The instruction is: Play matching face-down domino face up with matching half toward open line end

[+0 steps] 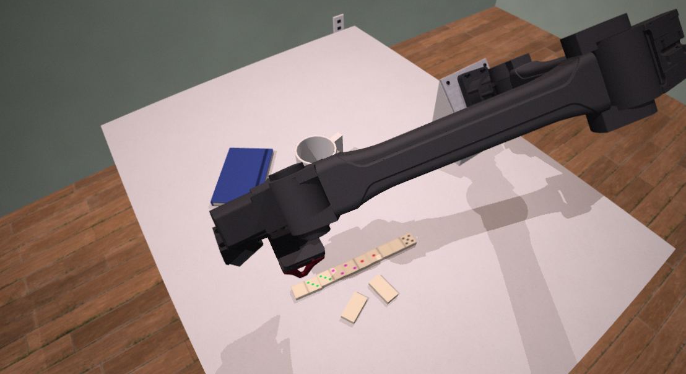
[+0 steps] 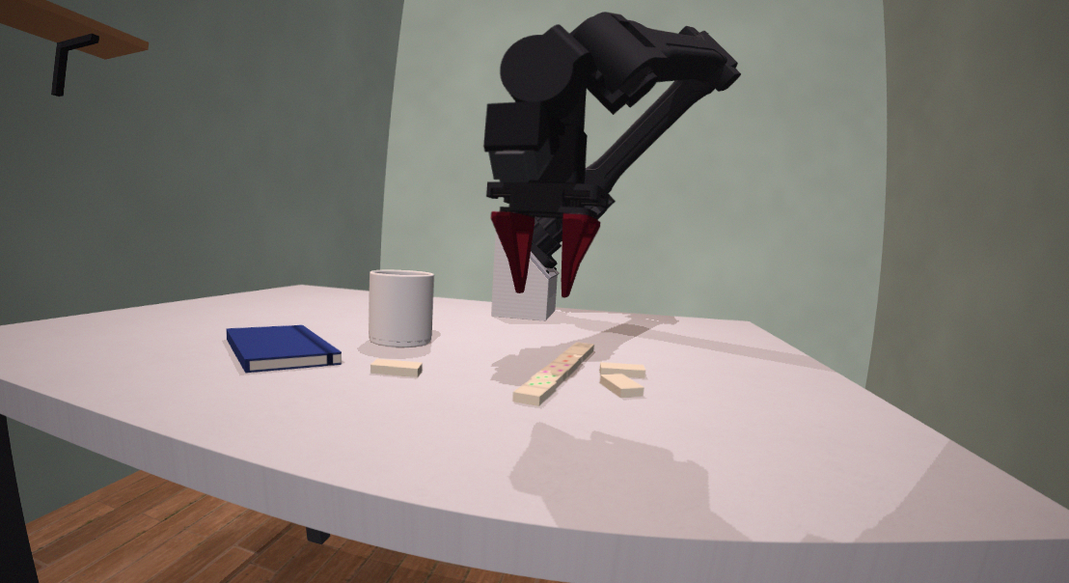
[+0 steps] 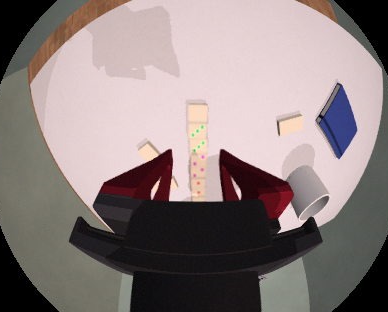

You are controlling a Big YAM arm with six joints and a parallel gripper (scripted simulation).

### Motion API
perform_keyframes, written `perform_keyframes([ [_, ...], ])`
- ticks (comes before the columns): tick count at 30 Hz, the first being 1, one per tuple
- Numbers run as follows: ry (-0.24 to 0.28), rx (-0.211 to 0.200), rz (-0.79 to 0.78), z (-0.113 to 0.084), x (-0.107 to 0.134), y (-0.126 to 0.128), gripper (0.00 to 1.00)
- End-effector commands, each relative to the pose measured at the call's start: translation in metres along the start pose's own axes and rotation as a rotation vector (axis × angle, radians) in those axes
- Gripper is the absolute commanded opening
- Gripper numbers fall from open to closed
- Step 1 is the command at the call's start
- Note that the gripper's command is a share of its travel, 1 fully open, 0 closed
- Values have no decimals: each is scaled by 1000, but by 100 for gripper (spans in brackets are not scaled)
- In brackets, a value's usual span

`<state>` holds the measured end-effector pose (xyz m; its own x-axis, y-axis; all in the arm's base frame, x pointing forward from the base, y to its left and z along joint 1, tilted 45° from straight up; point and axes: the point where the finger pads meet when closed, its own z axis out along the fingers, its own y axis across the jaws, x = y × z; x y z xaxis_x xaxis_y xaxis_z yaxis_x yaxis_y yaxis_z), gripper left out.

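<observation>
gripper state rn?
End effector: partly open, nothing held, hovering above the domino line.
</observation>
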<state>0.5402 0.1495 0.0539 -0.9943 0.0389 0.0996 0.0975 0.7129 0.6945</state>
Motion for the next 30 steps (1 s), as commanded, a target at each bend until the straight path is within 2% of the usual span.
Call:
perform_keyframes([
  [1, -12, -6, 10, 0, -6, -2, 43],
  [5, -8, -2, 3, -2, -2, -1, 43],
  [14, 1, -7, 22, 10, 0, -3, 43],
  [21, 1, -7, 22, 10, 0, -3, 43],
  [22, -2, -4, 17, 5, 1, -3, 43],
  [30, 10, -6, 24, 16, 3, -2, 43],
])
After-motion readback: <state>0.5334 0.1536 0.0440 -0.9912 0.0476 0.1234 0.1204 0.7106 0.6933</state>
